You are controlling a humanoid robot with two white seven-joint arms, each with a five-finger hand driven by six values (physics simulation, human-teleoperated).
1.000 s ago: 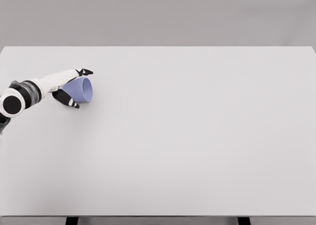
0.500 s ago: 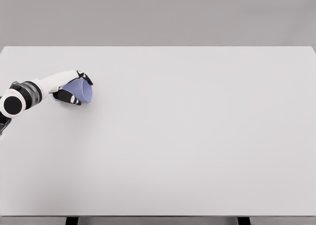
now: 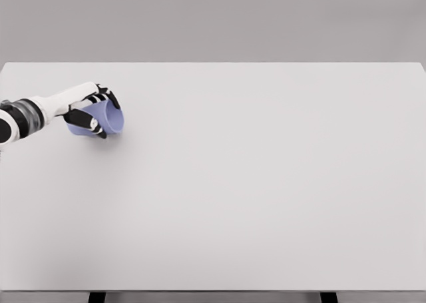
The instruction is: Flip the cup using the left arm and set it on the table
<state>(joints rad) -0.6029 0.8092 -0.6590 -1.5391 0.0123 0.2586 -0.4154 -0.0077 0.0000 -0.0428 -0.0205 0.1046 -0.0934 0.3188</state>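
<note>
A broad white counter (image 3: 266,183) fills nearly the whole head view, its far edge meeting a plain grey wall and two dark legs showing under its near edge. The left arm (image 3: 40,110), white with a grey and black band near the wrist, comes in from the left edge of the picture and reaches to the right across the counter's far left part. At its end the left hand (image 3: 90,110) is closed around a light purple cup (image 3: 110,120), with dark fingers (image 3: 85,122) wrapped across the cup's near side and others curled over its top. The cup sits at the far left of the counter, well away from the middle, and lies tilted in the grasp, its wider end turned to the right. A faint shadow lies on the counter just under and beside the cup; whether the cup touches the surface cannot be told from this view.
</note>
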